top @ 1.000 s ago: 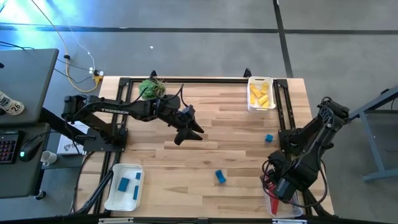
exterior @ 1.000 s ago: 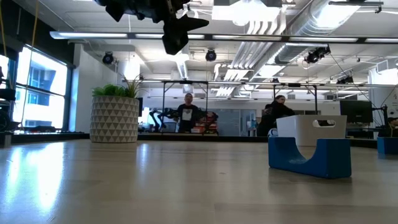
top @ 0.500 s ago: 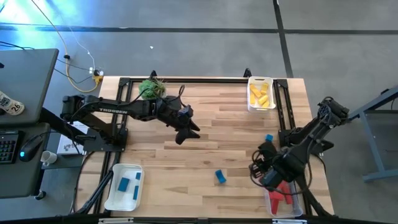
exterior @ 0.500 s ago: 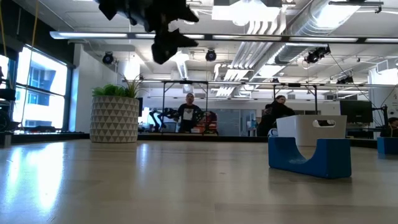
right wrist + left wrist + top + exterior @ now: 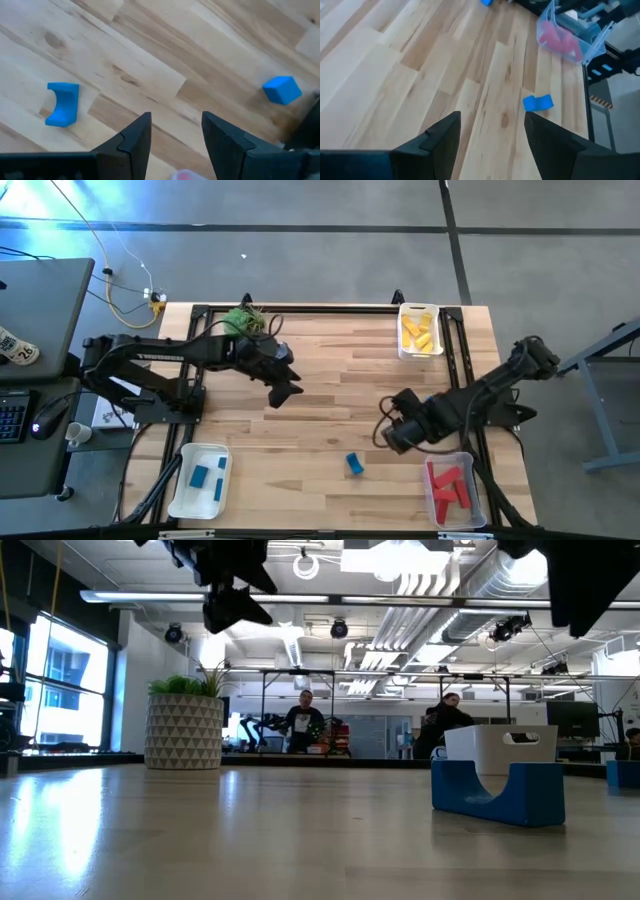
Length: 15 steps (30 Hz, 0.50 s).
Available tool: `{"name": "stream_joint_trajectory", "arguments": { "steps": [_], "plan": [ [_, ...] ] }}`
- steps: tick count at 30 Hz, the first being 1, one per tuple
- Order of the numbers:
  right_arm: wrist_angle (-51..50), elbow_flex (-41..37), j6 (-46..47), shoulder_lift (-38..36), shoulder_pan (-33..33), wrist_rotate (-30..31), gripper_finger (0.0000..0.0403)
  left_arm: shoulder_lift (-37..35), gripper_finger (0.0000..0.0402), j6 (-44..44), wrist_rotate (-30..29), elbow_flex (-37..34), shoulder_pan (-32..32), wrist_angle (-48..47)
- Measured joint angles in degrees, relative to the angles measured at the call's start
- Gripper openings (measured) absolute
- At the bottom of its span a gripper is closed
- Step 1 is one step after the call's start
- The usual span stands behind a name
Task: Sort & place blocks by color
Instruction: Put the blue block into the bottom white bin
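left gripper (image 5: 284, 392): up off the table (image 5: 330, 380), over the left-centre boards just in front of the potted plant (image 5: 243, 321). fingers apart, nothing between them; left wrist view shows bare wood in the gap.
right gripper (image 5: 386, 435): arm stretched in from the right edge, head over the boards right of centre, above the surface. fingers parted, gap empty in the right wrist view.
blue arch block (image 5: 354, 464): loose on the table, front-centre, near the right gripper but clear of it. lies flat in the right wrist view (image 5: 62, 103); fills the right of the low view (image 5: 498, 792) with its notch facing up.
blue cube (image 5: 282, 90): seen in the right wrist view, loose on the wood, well apart from the arch block. high view hides it under the right arm.
yellow blocks (image 5: 419, 333): several, piled in the white tray (image 5: 403, 348) at the back right edge.
red blocks (image 5: 449, 486): about 3, in the clear tray (image 5: 434, 507) at the front right corner, just beside the right arm.
sorted blue blocks (image 5: 209, 479): 2 in the white tray (image 5: 182, 490) at the front left corner.
background: 2 people (image 5: 302, 720) stand in the room beyond the table, low view only.
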Motion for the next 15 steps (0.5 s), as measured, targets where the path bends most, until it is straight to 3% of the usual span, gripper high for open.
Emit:
{"name": "stream_joint_trajectory", "arguments": {
  "steps": [8, 15],
  "plan": [
    [-0.78, 0.0, -16.26, 0.0, -8.07, -3.09, 0.0161, -5.61, 0.0209, 1.71, -0.39, 0.0, 0.0, -0.99],
    [-3.92, 0.0, -22.06, 0.0, -13.27, -3.43, 0.0161, -8.02, 0.0209, 4.94, -2.67, 0.0, 0.0, -5.43]
  ]
}}
